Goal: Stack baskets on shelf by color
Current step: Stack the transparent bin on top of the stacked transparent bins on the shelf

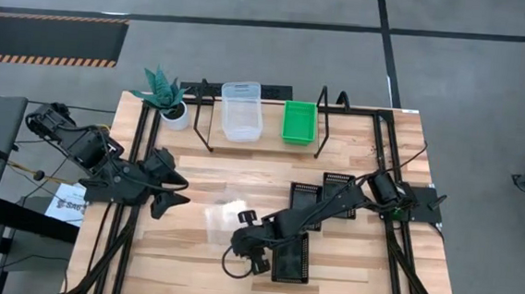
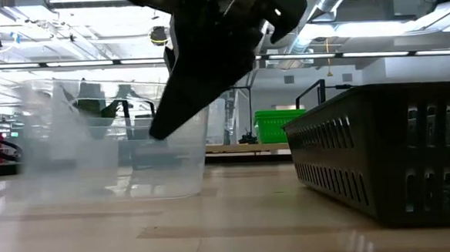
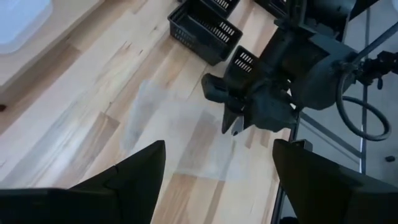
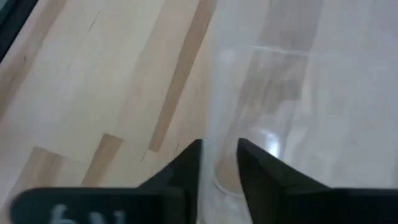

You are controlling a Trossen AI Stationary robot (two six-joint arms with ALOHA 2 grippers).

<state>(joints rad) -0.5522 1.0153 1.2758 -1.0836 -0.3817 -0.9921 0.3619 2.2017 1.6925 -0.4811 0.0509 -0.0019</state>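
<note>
Right wrist view: right pincer (image 4: 219,163) narrowed astride thin wall of clear basket (image 4: 273,112), dark fingers close on either side, plastic smooth and see-through over pale plank grain. Full clamp: cannot tell. High view only: same clear basket (image 1: 223,217) mid-tabletop (image 1: 196,175), well short of shelf (image 1: 264,119); shelf carries another clear basket (image 1: 242,110) and bright green basket (image 1: 298,122), apart. Black perforated baskets (image 1: 292,258) beside right arm. Left pincer (image 3: 217,171) spread wide, empty, above tabletop left of centre. Low view: slotted black wall (image 2: 381,156), rectangular.
</note>
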